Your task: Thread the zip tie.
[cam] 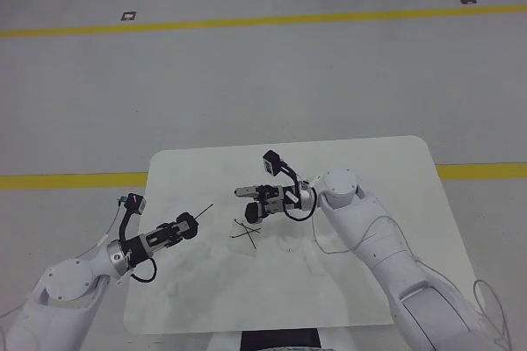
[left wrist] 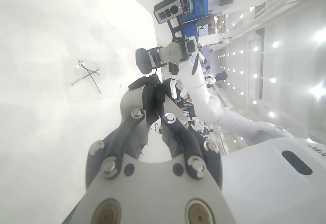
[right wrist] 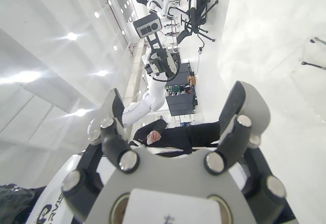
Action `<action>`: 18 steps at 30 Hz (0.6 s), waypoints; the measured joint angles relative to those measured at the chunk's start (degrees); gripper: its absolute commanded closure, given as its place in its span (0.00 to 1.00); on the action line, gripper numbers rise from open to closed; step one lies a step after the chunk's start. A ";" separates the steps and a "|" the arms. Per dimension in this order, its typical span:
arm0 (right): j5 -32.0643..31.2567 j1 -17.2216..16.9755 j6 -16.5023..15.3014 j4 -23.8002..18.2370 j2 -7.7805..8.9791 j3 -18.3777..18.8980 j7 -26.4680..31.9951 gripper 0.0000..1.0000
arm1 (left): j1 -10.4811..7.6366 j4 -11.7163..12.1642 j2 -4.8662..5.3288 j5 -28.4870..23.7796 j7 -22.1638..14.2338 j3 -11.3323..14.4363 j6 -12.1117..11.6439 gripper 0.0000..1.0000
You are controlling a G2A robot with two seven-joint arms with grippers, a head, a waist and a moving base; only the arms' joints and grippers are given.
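a pale grey smooth floor (cam: pixel 246 88) surrounds the white rounded-corner table (cam: pixel 378 175). two yellow painted stripes cross it, one far off (cam: pixel 246 22) and one passing under the table (cam: pixel 61 181). a black-and-white swivel office chair (right wrist: pixel 197 12) and a dark grey cabinet (right wrist: pixel 180 104) stand in the room beyond. blue metal racks (left wrist: pixel 198 3) stand farther back. round white ceiling lamps (left wrist: pixel 273 44) glow brightly.
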 measured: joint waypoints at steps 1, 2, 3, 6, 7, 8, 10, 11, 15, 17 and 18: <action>-0.15 -0.02 0.03 -0.06 0.01 0.02 -0.07 0.00 | 0.00 0.00 0.00 0.00 0.00 0.00 0.00 1.00; -0.23 -0.03 0.05 -0.09 0.02 0.04 -0.12 0.00 | 0.00 0.00 0.00 0.00 0.00 0.00 0.00 1.00; -0.23 -0.03 0.05 -0.09 0.02 0.04 -0.12 0.00 | 0.00 0.00 0.00 0.00 0.00 0.00 0.00 1.00; -0.22 -0.03 0.06 -0.09 0.02 0.04 -0.12 0.00 | -0.07 0.00 -0.01 0.10 0.15 0.10 0.08 1.00; -0.22 -0.03 0.06 -0.09 0.02 0.04 -0.12 0.00 | -0.21 0.02 -0.04 0.21 0.25 0.38 0.21 1.00; -0.24 -0.22 0.07 -0.20 0.02 -0.01 -0.33 0.00 | -0.47 0.22 -0.06 0.04 -0.31 0.80 0.18 1.00; 1.01 -1.12 0.07 -0.58 -0.06 -0.01 -0.44 0.00 | -0.88 0.89 0.00 -0.86 -2.39 0.98 0.02 1.00; 3.18 -1.36 -0.15 -0.39 -0.09 0.09 0.86 0.00 | -1.07 1.33 0.06 -1.84 -4.36 0.91 -0.01 1.00; 9.37 -0.53 -1.24 2.45 -0.43 -0.48 6.01 0.00 | -1.56 3.03 0.15 -5.42 -10.79 0.32 -0.01 1.00; 12.08 0.08 -1.64 4.03 -0.84 -1.75 6.90 0.00 | -1.88 4.08 0.05 -7.07 -13.12 0.19 0.00 1.00; 13.11 0.39 -1.69 4.62 -1.01 -2.53 6.85 0.00 | -2.00 4.49 -0.02 -7.72 -13.76 0.20 0.00 1.00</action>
